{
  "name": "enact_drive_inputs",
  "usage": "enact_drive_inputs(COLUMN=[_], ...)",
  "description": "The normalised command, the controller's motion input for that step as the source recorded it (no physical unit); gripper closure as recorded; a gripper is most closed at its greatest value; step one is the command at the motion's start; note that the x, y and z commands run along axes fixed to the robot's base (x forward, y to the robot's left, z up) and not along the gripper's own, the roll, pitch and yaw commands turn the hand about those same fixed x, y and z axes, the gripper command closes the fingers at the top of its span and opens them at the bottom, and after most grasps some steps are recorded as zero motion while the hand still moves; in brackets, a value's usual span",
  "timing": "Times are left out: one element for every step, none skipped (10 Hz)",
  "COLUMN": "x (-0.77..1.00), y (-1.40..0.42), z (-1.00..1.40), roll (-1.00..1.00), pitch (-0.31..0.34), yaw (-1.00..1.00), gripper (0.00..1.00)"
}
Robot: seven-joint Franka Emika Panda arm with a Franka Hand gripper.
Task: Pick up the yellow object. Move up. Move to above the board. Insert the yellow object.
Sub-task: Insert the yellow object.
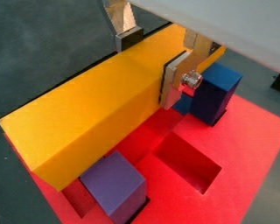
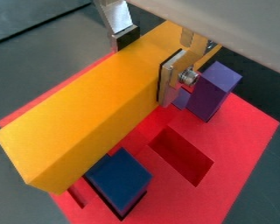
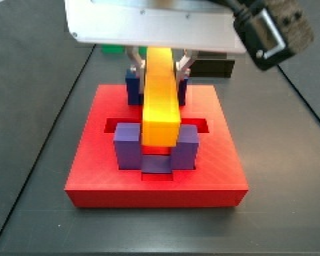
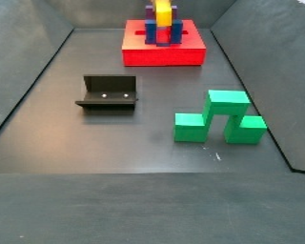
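Note:
The yellow object (image 1: pixel 90 109) (image 2: pixel 90 114) is a long yellow-orange bar. My gripper (image 1: pixel 154 57) (image 2: pixel 150 54) is shut on it, one silver finger (image 1: pixel 175 80) pressed to its left long side and the other finger (image 1: pixel 129 37) to its right long side. In a side view the bar (image 3: pixel 160 95) runs lengthwise over the red board (image 3: pixel 156 178), between the two purple posts (image 3: pixel 128 146) in front and the blue posts (image 3: pixel 132 85) behind. Whether it touches the board I cannot tell. A recessed slot (image 1: pixel 189 162) lies open beside the bar.
In a side view the board (image 4: pixel 164 54) stands at the far end of the dark floor. The fixture (image 4: pixel 108 92) stands mid-floor on the left, and a cluster of green blocks (image 4: pixel 219 119) on the right. A small black box (image 3: pixel 214 69) sits behind the board.

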Motion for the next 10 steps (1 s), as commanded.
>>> enact_drive_inputs(x=[0.04,0.1,0.12,0.16,0.24,0.18,0.07,0.0,-0.05,-0.08], y=[-0.11,-0.09,-0.07,-0.04,0.0,0.0,0.0,0.0,0.0,0.0], z=[-0.18,-0.21,-0.18,-0.17,-0.27,-0.35,-0.4,-0.42,-0.3,-0.24], roll=[0.21,0.22,0.23,0.22,0.18,0.11,0.09,0.07,0.01,0.0], pitch=[0.0,0.0,0.0,0.0,0.0,0.0,0.0,-0.019,-0.067,-0.099], yaw=[0.0,0.02,0.03,0.07,0.04,0.0,0.0,0.0,0.0,0.0], gripper=[1.0,1.0,1.0,1.0,1.0,1.0,1.0,1.0,1.0,1.0])
